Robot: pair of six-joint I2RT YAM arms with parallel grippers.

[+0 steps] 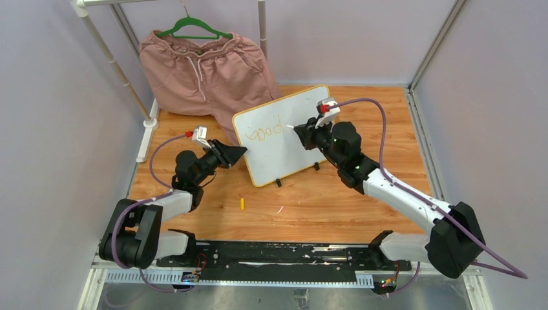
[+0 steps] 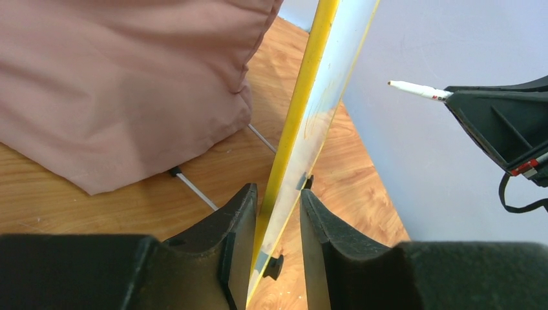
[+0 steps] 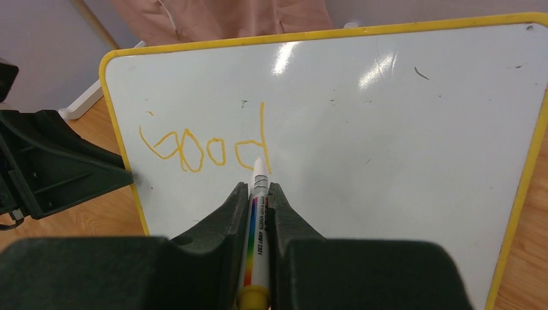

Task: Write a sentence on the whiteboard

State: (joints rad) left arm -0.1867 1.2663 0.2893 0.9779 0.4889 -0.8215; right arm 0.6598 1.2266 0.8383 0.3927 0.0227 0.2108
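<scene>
The sentence (image 3: 207,150) is reading just "good", in orange-yellow handwriting on the whiteboard (image 3: 388,129), lying toward its left edge (a stray stroke is sitting ahead of the g). The marker (image 3: 257,226) is carrying a rainbow-striped label whose dark print is too small to read.

In the left wrist view the whiteboard (image 2: 304,110) stands edge-on, top cut off, face barely visible. The marker (image 3: 256,223) barrel is partly hidden. The yellow item (image 1: 242,203) before the whiteboard is unidentifiable.
</scene>
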